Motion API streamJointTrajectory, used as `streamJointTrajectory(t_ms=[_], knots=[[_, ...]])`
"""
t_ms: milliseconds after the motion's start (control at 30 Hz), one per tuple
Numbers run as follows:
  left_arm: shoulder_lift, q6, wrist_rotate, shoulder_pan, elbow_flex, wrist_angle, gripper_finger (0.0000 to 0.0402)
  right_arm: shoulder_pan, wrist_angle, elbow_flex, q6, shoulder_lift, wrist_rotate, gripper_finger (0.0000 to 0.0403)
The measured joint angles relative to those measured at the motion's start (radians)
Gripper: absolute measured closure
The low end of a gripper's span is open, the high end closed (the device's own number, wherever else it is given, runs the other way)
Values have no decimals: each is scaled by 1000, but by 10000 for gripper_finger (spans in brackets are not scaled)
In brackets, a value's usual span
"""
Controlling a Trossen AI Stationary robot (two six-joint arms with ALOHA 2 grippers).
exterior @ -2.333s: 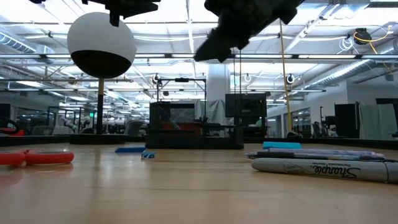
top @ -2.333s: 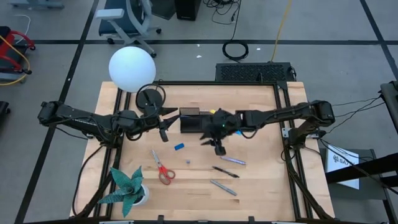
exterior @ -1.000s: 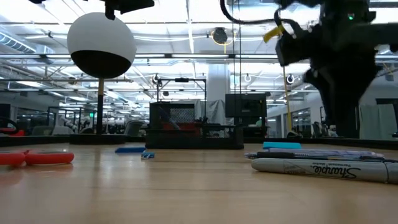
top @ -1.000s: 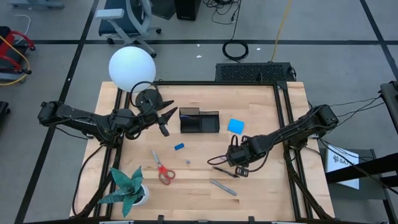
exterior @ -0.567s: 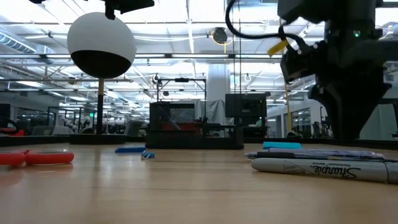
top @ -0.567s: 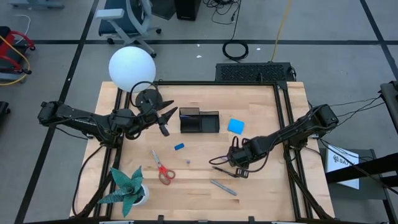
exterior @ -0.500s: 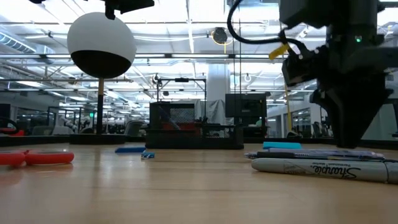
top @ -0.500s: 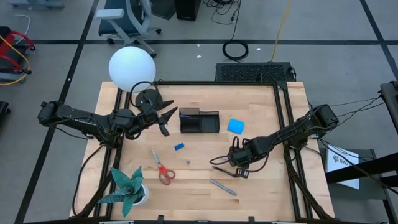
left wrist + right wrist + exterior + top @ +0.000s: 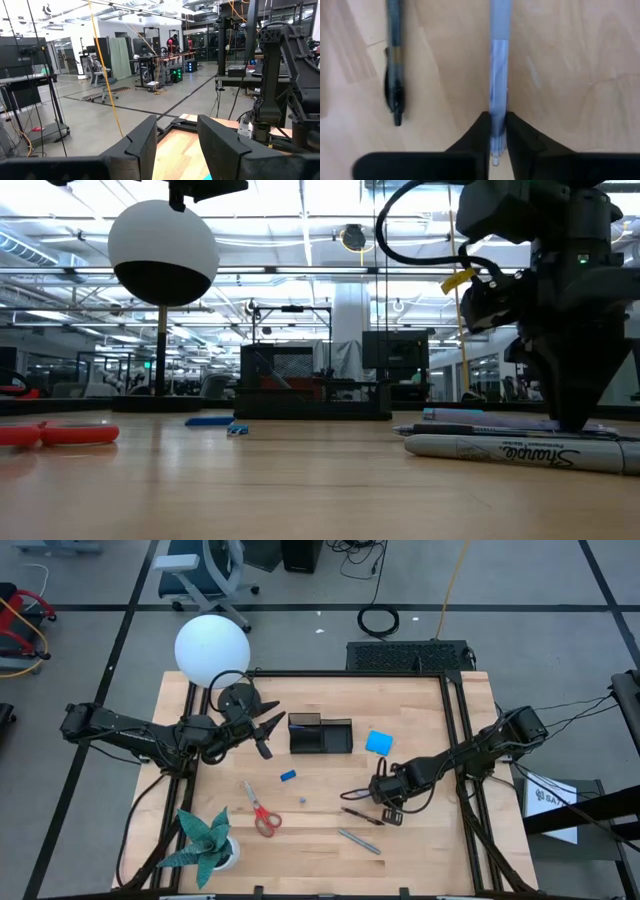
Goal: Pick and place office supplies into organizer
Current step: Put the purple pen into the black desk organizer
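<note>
Currently right gripper (image 9: 497, 137) down on table (image 9: 420, 840), fingers pinched narrow around purple pen (image 9: 498, 75), near one end of barrel. Dark pen (image 9: 394, 60) lies just beside, untouched. Judgement: pen light, stiff, smooth barrel, may roll or swivel if held off-centre; mid-barrel hold safer. Organizer (image 9: 320, 735) well apart, toward table's far side. Left gripper (image 9: 262, 730) waits near organizer, fingers partly apart, empty. Marker (image 9: 500, 452) in low view reads "Sharpie".

Bare tabletop (image 9: 420, 715) lies open along the far edge toward the right corner. Mid-tabletop is crowded: the organizer (image 9: 321, 735), blue pad (image 9: 379, 742), scissors (image 9: 262, 810) and pens (image 9: 360, 840). The lamp (image 9: 212, 650) and paper plant (image 9: 207, 838) block the left side.
</note>
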Motion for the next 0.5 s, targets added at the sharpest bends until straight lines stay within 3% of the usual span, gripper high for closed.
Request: streamJointTrajectory(t_ms=[500], knots=[[0, -5, 0, 0, 0, 0, 254, -22, -7, 35, -60, -57, -34, 386]])
